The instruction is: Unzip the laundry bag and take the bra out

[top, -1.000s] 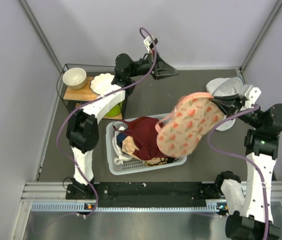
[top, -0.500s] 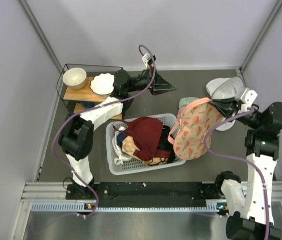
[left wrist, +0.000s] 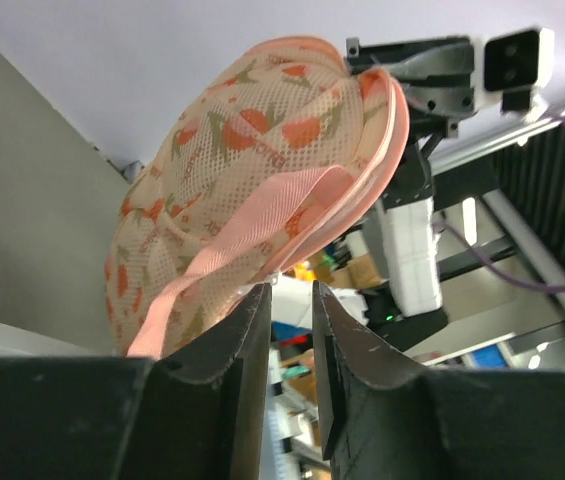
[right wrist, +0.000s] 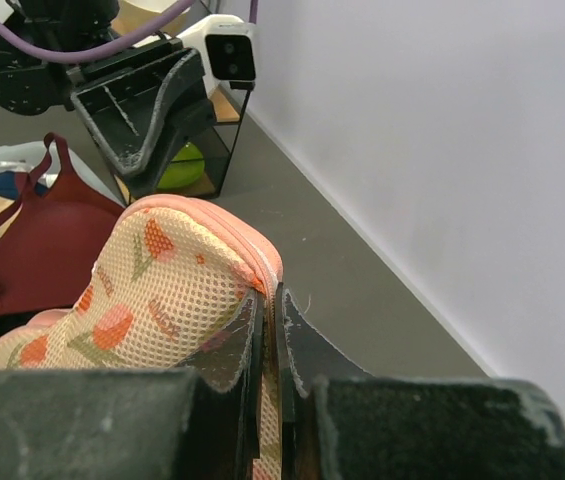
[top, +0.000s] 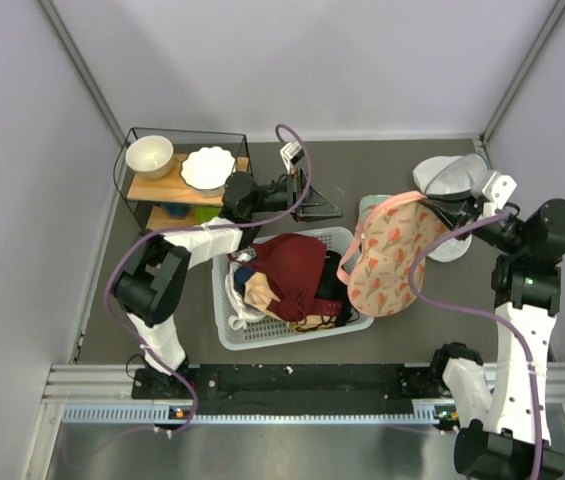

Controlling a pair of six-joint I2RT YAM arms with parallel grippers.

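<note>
A white slatted basket (top: 262,338) sits on the grey counter (top: 292,180) on the near side of the left fingers (top: 324,213), heaped with a maroon garment (top: 287,268), a peach one (top: 262,295) and a black one (top: 328,290). Off to the left of those fingers stands a black wire shelf (top: 127,165) whose wooden board (top: 167,190) carries a white bowl (top: 149,155) and a scalloped white dish (top: 207,168), with something green (top: 174,214) beneath. Just beyond the right fingers (top: 449,208) lies a white bowl-shaped thing (top: 447,178).

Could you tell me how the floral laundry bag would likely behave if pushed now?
Probably floppy: the laundry bag sags below the right gripper pinching its edge. Likely light, being open mesh. It would probably swing, hanging from one edge.
</note>
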